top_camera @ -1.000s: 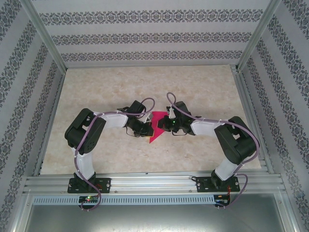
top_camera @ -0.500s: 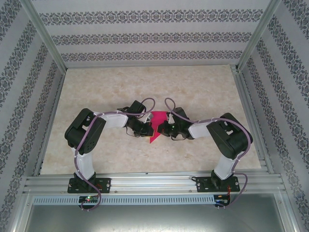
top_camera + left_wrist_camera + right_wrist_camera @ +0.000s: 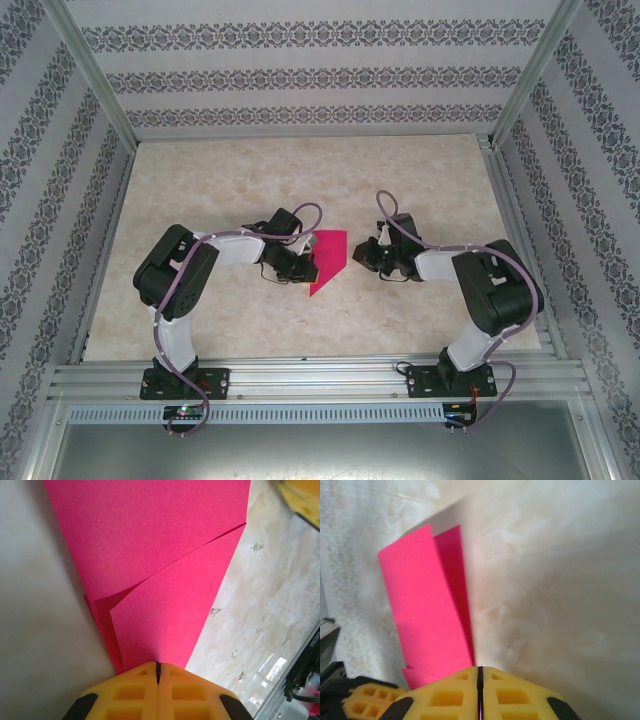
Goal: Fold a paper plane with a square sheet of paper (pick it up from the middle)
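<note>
— Report step in hand.
— Judged mid-fold. Found square sheet of paper (image 3: 330,258) near centre of table (image 3: 250,170), already creased into a pointed wedge with overlapping flaps. Noted left gripper (image 3: 157,667) pinched tight on its narrow tip. Noted right gripper (image 3: 480,672) with pads together, holding nothing, near the sheet's right edge but clear of it.
— Requirements for next move?
— Probably: pin tip, open right gripper, bring it onto a loose flap, press crease flat. Watch for slipping.

Lab enclosure: aluminium frame (image 3: 320,378), patterned walls (image 3: 320,75), marble tabletop (image 3: 220,180).
</note>
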